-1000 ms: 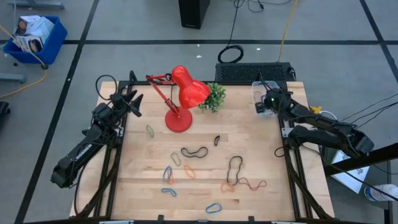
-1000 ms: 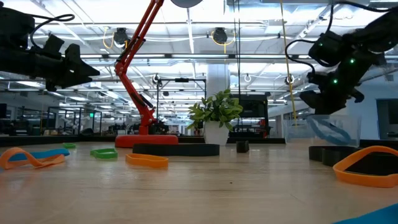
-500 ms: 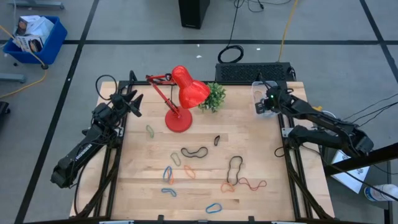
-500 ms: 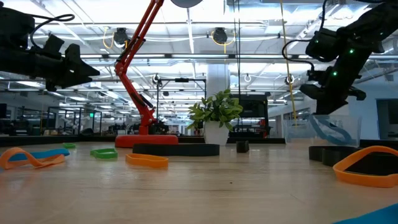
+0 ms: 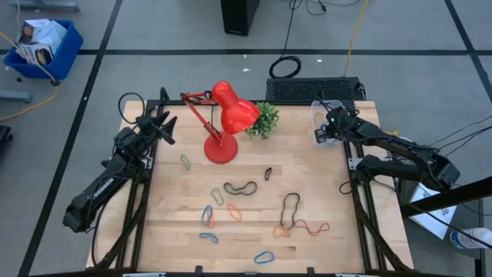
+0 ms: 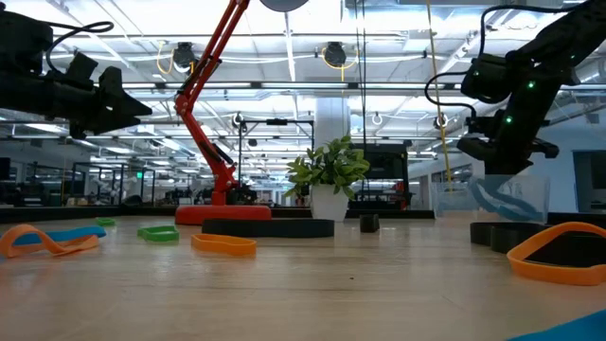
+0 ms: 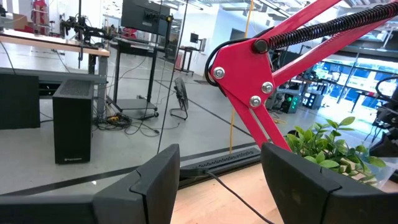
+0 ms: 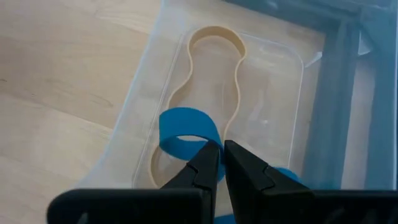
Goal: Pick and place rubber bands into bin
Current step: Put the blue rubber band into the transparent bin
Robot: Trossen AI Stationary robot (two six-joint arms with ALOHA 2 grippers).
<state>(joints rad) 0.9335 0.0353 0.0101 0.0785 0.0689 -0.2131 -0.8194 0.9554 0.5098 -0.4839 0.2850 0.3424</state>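
From above, the right gripper point(image 5: 326, 129) is hanging over the bin point(image 5: 317, 115) at the table's point(image 5: 307, 192) far right corner, while loose rubber bands point(image 5: 244, 187) are lying across the open middle. The left gripper point(image 5: 166, 127) is waiting near the left edge, fingers spread.

At table height, the right gripper point(image 6: 494, 152) is hovering above the bin point(image 6: 492, 199).

The right wrist view is showing the fingers point(image 8: 205, 165) pinching a blue rubber band point(image 8: 186, 127) over the bin point(image 8: 149, 74), where a cream band point(image 8: 214, 37) is lying.
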